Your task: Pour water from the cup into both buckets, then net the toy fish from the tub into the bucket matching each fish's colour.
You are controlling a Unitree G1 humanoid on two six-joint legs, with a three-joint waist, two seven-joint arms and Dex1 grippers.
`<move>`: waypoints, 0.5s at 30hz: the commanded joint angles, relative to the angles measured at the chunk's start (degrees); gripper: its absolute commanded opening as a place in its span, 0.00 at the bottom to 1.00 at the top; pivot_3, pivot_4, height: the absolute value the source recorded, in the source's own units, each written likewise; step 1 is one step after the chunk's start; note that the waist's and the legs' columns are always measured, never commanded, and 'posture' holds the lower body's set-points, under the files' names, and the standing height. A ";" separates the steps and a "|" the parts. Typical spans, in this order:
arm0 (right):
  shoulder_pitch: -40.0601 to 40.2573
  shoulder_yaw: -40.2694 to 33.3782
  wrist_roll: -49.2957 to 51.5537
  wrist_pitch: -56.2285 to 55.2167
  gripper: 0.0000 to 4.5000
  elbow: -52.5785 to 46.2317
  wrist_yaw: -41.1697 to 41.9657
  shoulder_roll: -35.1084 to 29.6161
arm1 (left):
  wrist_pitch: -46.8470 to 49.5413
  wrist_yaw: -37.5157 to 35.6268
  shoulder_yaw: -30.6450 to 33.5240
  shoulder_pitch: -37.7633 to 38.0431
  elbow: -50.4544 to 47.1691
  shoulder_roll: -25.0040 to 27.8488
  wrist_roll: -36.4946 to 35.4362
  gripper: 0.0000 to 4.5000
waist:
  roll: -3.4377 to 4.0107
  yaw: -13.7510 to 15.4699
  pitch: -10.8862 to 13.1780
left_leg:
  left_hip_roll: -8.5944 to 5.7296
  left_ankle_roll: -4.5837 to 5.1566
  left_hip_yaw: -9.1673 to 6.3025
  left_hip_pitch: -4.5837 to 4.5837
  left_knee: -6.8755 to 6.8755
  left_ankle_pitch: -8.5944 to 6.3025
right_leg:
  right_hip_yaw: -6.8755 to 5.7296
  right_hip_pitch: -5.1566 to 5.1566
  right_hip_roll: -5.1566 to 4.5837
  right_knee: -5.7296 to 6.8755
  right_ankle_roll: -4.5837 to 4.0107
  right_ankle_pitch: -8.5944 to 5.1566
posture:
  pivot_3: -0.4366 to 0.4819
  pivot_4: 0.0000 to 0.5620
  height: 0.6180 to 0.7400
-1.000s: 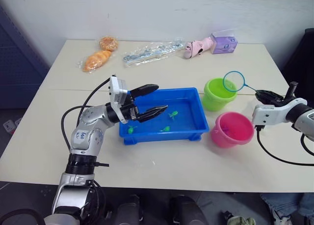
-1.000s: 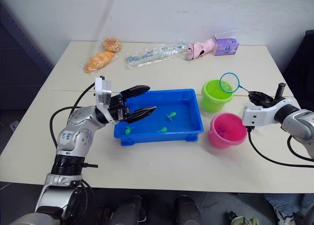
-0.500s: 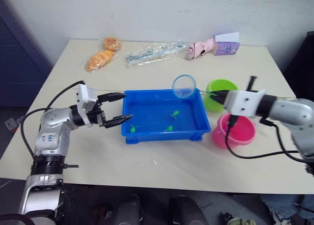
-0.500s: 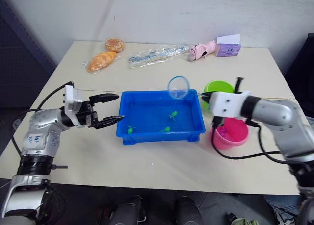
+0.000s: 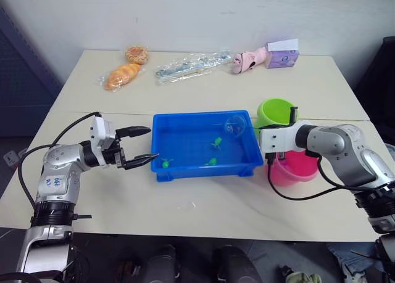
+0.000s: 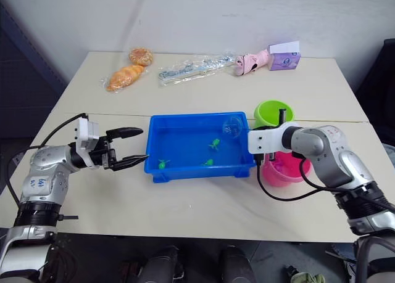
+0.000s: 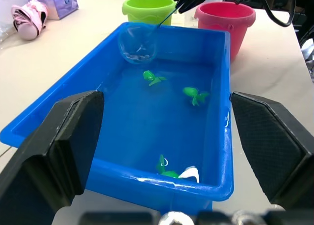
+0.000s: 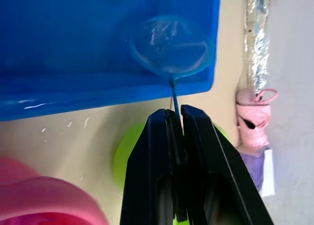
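The blue tub (image 5: 162,124) sits mid-table holding water and three green toy fish (image 5: 217,141), (image 5: 212,161), (image 5: 165,164). The net (image 5: 234,127) dips into the tub's far right corner, its hoop (image 8: 170,44) just inside the rim. My right gripper (image 8: 172,112) is shut on the net's thin handle, beside the tub's right wall. The lime green bucket (image 5: 274,112) stands behind that arm, and the pink bucket (image 5: 295,171) is partly hidden behind it. My left gripper (image 5: 141,145) is open just off the tub's left end. The cup is mostly out of view.
Along the table's far edge lie two bagged pastries (image 5: 121,75), a clear wrapper of silvery items (image 5: 191,64), a pink toy (image 5: 249,60) and a purple box (image 5: 282,53). Black cables hang from both wrists.
My right gripper has brought the net down from above the tub's far rim into its far right corner. The left gripper has moved left and down.
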 commanded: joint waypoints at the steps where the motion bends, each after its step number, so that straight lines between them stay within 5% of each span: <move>1: 0.06 0.03 3.88 3.64 0.00 -4.66 5.35 2.81 | -0.60 -0.65 1.60 0.47 0.02 1.35 -0.27 0.98 | 0.00 0.01 0.00 | 0.01 -0.01 -0.01 0.00 -0.01 0.01 | 0.00 -0.01 0.01 0.01 0.00 0.00 | 0.48 0.27 1.00; 15: 5.74 -15.41 23.68 40.64 0.00 -23.28 4.73 14.89 | 2.43 -0.38 1.80 -0.14 -0.86 1.97 -0.86 0.98 | 0.00 0.30 0.00 | 0.00 0.01 -0.07 -0.01 -0.02 -0.01 | -0.01 0.00 -0.03 0.02 -0.01 0.00 | 0.48 0.27 1.00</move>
